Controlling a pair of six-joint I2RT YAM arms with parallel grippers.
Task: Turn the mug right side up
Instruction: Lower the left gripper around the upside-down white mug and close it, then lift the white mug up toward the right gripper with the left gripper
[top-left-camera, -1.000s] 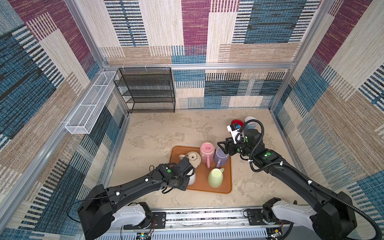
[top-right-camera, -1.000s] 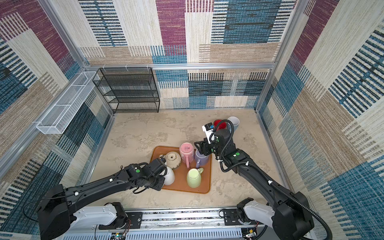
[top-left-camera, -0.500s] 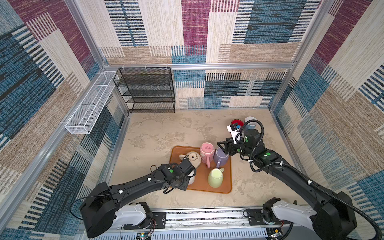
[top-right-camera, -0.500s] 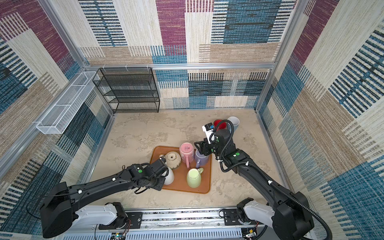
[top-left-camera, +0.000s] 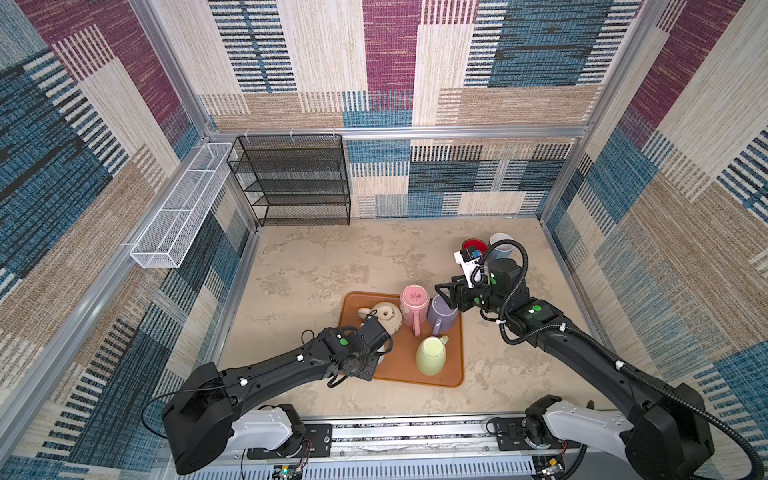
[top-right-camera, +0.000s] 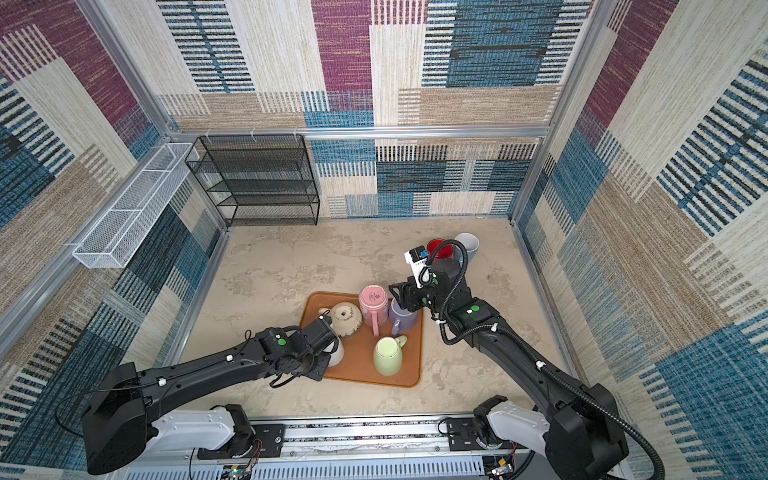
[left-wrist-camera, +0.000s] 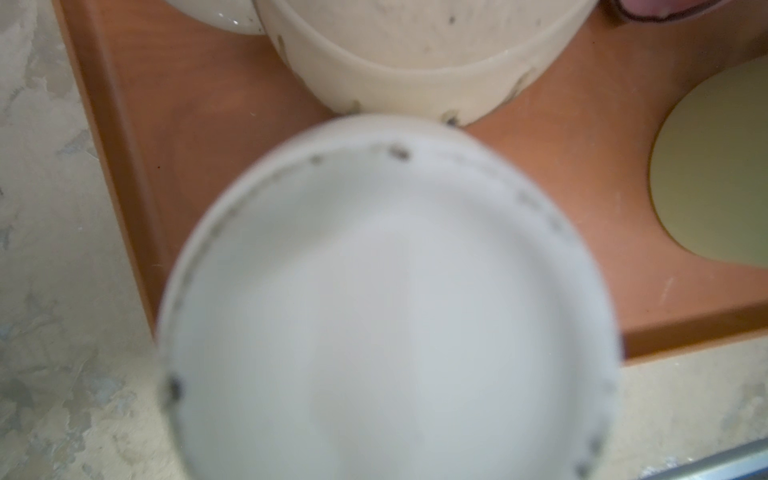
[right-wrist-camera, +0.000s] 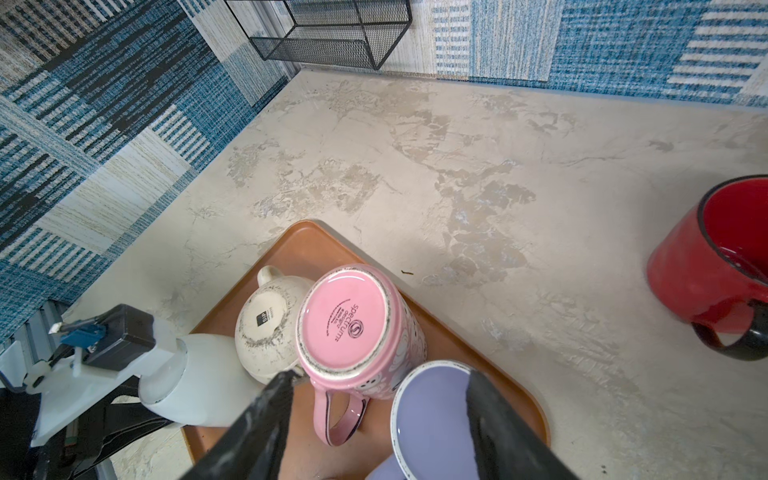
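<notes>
The white mug (top-right-camera: 337, 353) sits on the near left corner of the orange tray (top-right-camera: 357, 361), just beside the cream mug (top-right-camera: 345, 318). In the left wrist view its flat round face (left-wrist-camera: 386, 311) fills the picture. It looks like the bottom, so I think the mug is upside down.

The left claw (top-right-camera: 324, 347) is right over it, and it is most likely holding the mug. The turn is not done yet - the mug has to be lifted, flipped and set down on its bottom.

The pink mug (top-right-camera: 374, 303), the purple mug (top-right-camera: 402, 318) and the green mug (top-right-camera: 388, 353) seem bottom up too. The right claw (right-wrist-camera: 380, 376) is wide and holds nothing - it hangs just above the purple mug. A red mug (top-right-camera: 439, 249) stands open side up on the bench (top-right-camera: 291, 266), well apart from the tray.
</notes>
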